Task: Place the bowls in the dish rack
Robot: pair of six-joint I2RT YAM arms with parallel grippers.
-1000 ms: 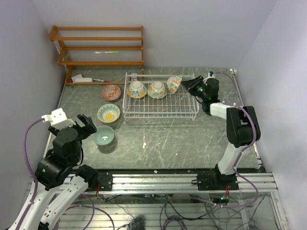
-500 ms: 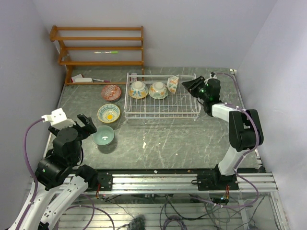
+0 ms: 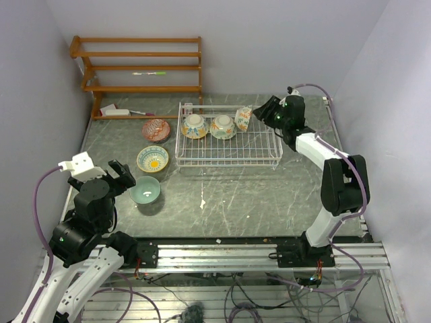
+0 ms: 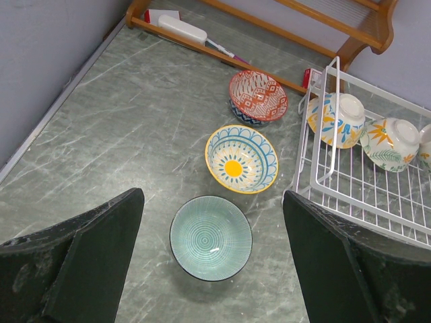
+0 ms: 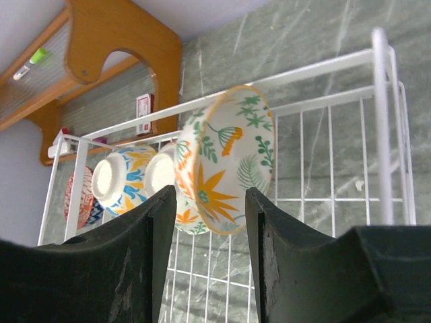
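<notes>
Hovering over the near left part of the table [image 3: 222, 195], my left hand [image 3: 123, 176] was spread wide and held nothing, its two dark fingers [image 4: 87, 256] framing the wrist view. Between them, straight below, the plain teal bowl [image 4: 211, 237] sat upright on the table. Just beyond it stood the yellow-and-blue bowl [image 4: 242, 158], also upright, and farther back the reddish patterned bowl [image 4: 258, 95], close to the foot of the brown wooden shelf [image 3: 138, 64]. All three were left of the white wire dish rack [image 3: 229, 149] and outside it.

Along the rack's far side, three bowls were tipped on edge in a row. The leftmost was the blue-and-orange bowl [image 4: 337, 120], with its pale foot turned toward my left wrist camera. Touching it on the right was an orange floral bowl [image 4: 394, 141]. The third, another orange floral bowl [image 5: 225, 161], stood nearly on its rim at the right end of the row, with its opening turned away from the other two.

My right hand [image 3: 266, 113] reached in at the rack's far right corner, level with that last bowl. Its fingers [image 5: 141, 262] were parted narrowly and nothing was clamped between them. The bowl showed just past the tips, and I could not tell whether they touched it.
</notes>
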